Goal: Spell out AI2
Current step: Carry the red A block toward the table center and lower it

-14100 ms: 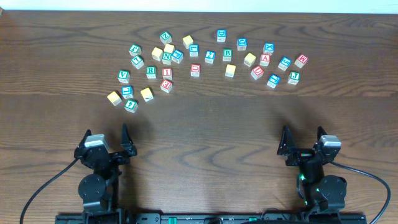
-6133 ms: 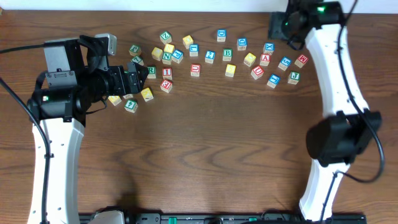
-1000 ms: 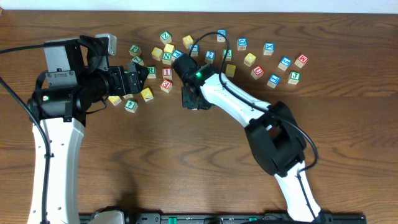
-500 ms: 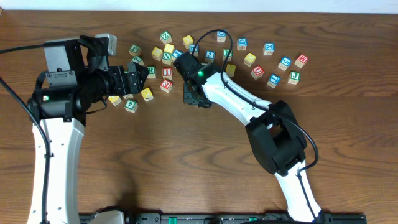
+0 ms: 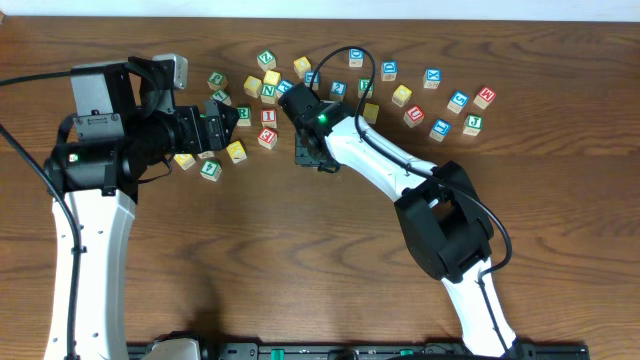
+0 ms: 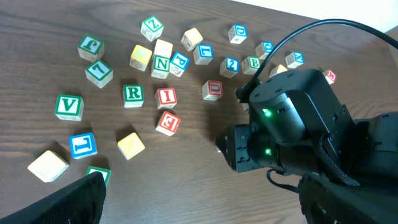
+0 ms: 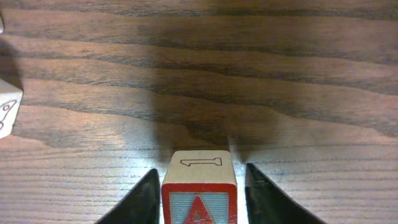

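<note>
1. The small wooden cube with a red "A" face (image 7: 199,205) sits flat on the dark brown wooden counter (image 5: 330,260). It lies on bare wood just on the near side of the scattered blocks. An adjoining face carries an outlined mark like a "1".
2. The right gripper (image 7: 200,175) straddles this cube, one finger on each side. The jaws are slightly parted, with a thin dark gap between each finger and the cube, so nothing is clamped. In the overhead view the black gripper body covers the cube.
3. The small wooden cube with a red "I" face (image 5: 268,117) stands in the scatter, near the right gripper and to its left. It is just beside a green "R" cube (image 6: 133,94).
4. The small wooden cube with a blue "2" face (image 6: 231,65) lies farther back in the scatter, just beside a green "B" cube (image 6: 252,63).
5. The left gripper (image 6: 199,183) hovers over the left end of the scatter. Its jaws are spread fully wide and hold nothing.
6. The other wooden alphabet cubes (image 5: 432,76) spread in a loose arc across the far half of the counter.
</note>
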Robot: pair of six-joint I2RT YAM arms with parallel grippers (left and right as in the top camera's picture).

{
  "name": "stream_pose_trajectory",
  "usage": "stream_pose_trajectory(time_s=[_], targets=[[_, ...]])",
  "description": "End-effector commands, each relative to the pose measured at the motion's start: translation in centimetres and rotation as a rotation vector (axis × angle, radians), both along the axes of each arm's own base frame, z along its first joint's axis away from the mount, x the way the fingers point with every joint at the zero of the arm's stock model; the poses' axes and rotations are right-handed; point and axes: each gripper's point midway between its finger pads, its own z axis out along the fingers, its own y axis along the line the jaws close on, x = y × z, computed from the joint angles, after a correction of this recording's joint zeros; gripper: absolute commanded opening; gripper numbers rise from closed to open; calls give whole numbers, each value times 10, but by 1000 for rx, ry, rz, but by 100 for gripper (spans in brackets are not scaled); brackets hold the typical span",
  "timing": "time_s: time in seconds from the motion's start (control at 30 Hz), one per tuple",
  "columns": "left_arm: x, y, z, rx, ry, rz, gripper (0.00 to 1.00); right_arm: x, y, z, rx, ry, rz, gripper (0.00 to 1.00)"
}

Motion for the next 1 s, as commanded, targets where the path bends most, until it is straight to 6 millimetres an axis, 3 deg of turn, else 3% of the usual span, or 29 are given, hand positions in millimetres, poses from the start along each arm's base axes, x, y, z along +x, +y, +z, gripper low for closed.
stream_pose_trajectory(time_s=[0.0,0.43,0.97], targets=[[2,-2,2,-5,-4,-14,97,3,-5,-6,-20,-4,-20,44],[2,-2,2,-5,-4,-14,97,6,0,2,-9,-12,23,47],[2,-2,2,-5,-4,-14,97,5,-5,1,-19,0,16,32]])
